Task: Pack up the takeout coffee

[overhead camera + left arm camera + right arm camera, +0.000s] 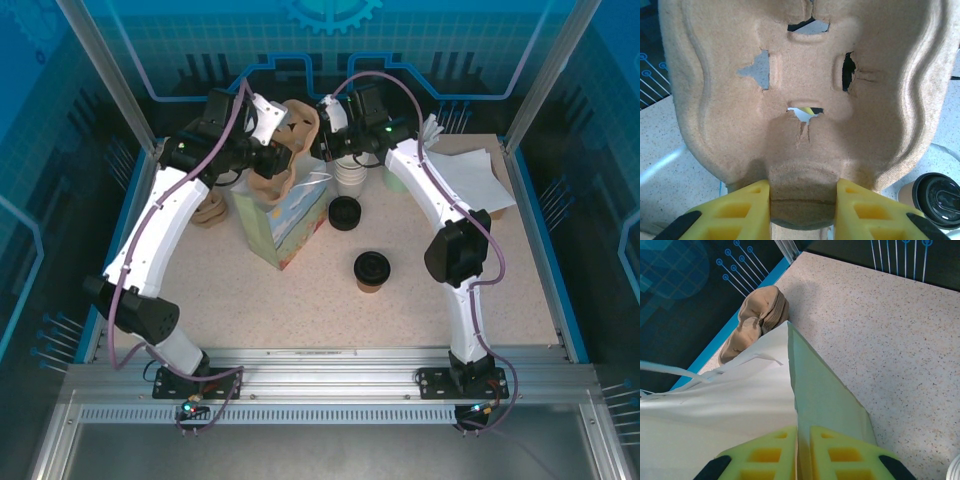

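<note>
The takeout coffee (371,270), a brownish cup with a black lid, stands upright on the table in front of the right arm, apart from both grippers. My left gripper (802,200) is shut on the rim of a tan pulp cup carrier (805,75), which it holds up above the open paper bag (280,215) at the back. My right gripper (802,440) is partly open around the top edge of that pale green bag (825,400). In the top external view the left gripper (272,160) and the right gripper (322,140) sit close together over the bag's mouth.
A black lid (344,212) lies beside the bag, and a stack of white cups (350,175) stands behind it. A stack of pulp carriers (210,210) sits left of the bag near the blue table edge. Flat white bags (470,175) lie at the back right. A black-lidded cup (939,192) shows below the carrier.
</note>
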`<action>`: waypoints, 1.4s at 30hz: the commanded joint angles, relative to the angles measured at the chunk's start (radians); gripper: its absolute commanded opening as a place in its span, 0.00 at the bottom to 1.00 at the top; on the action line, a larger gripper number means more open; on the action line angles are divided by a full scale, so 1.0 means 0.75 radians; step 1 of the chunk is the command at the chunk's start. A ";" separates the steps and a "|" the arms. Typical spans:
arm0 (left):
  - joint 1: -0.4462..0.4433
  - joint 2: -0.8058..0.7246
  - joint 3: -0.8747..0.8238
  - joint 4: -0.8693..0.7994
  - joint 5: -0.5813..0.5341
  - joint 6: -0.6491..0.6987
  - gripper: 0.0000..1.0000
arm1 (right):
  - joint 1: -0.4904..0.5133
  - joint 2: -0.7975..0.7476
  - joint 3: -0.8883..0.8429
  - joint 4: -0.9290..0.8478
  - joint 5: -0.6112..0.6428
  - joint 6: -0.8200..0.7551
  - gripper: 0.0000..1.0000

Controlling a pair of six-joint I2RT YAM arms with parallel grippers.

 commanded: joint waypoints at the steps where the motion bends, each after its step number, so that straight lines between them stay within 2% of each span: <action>1: -0.007 -0.010 -0.010 -0.010 -0.037 0.043 0.31 | -0.011 0.017 0.045 -0.025 -0.011 0.012 0.15; 21: 0.024 0.078 -0.022 0.001 -0.063 0.061 0.30 | -0.013 0.012 0.043 -0.044 -0.001 0.001 0.14; 42: 0.041 0.072 -0.081 -0.046 -0.083 0.062 0.31 | -0.010 0.013 0.044 -0.033 0.014 0.032 0.13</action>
